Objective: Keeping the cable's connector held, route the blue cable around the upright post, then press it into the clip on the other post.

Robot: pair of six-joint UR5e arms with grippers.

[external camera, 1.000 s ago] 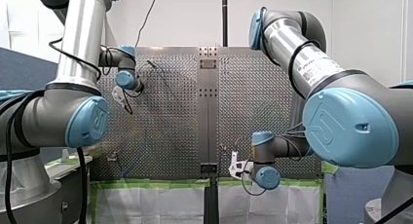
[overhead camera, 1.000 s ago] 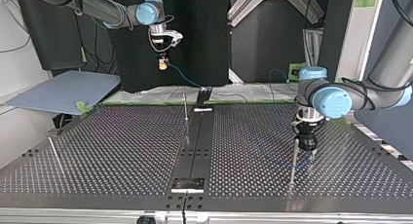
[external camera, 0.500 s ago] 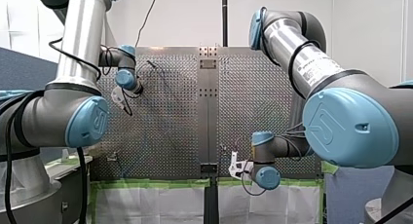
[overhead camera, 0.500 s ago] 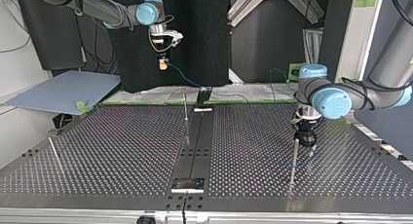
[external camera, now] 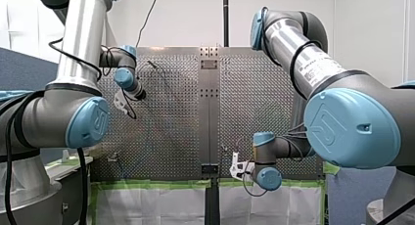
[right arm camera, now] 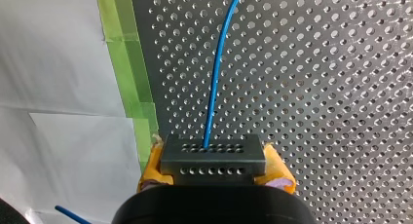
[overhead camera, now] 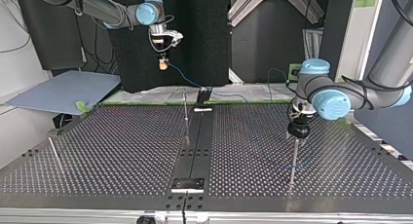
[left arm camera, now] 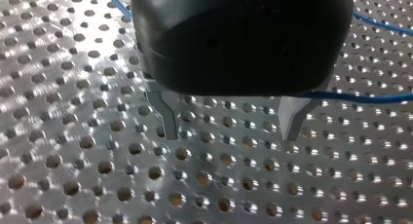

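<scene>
My right gripper [right arm camera: 215,164] is shut with its yellow pads on the dark grey connector [right arm camera: 213,151]. The blue cable [right arm camera: 216,78] leaves it ahead, over the perforated plate. In the top view this gripper [overhead camera: 162,63] hangs high over the table's far edge, and the cable [overhead camera: 182,77] slopes down from it. My left gripper [overhead camera: 296,134] hovers low over the plate, just beyond a thin upright post [overhead camera: 293,160] at that view's right. Its metal fingers [left arm camera: 168,114] stand open with nothing between them, and a stretch of cable [left arm camera: 380,98] runs beside its body.
A second thin post [overhead camera: 185,109] stands near the table's middle, by the dark centre strip [overhead camera: 194,151]. A third post [overhead camera: 53,153] leans at the top view's left. Green tape [right arm camera: 129,63] marks the plate's edge beside white sheeting.
My left gripper has moved from low beside the right-hand post to just beyond it, shifting slightly to the top view's left. My right arm and the connector have stayed put.
</scene>
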